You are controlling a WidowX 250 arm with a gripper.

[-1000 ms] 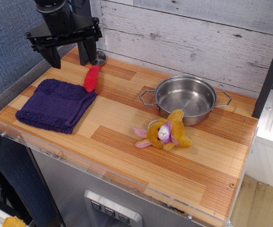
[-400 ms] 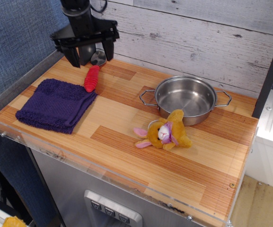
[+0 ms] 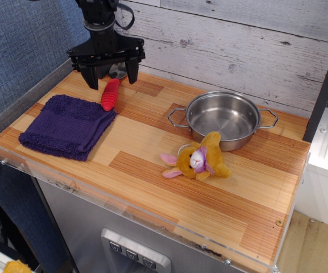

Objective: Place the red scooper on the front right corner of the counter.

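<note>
The red scooper (image 3: 110, 94) lies at the back left of the counter (image 3: 169, 170), its ribbed red handle pointing toward me and its silver bowl (image 3: 118, 70) mostly visible between the gripper's fingers. My gripper (image 3: 112, 79) hangs just above the scooper's upper end, open, with one black finger (image 3: 91, 78) on its left and the other on its right. It holds nothing.
A purple towel (image 3: 67, 126) lies at the front left, touching the scooper's handle end. A steel pot (image 3: 225, 118) stands at the back right, with a yellow plush toy (image 3: 198, 160) just in front of it. A plank wall runs behind the counter.
The gripper has moved right and down, from over the counter's back left corner to straddling the scooper's upper end. The scooper has not moved.
</note>
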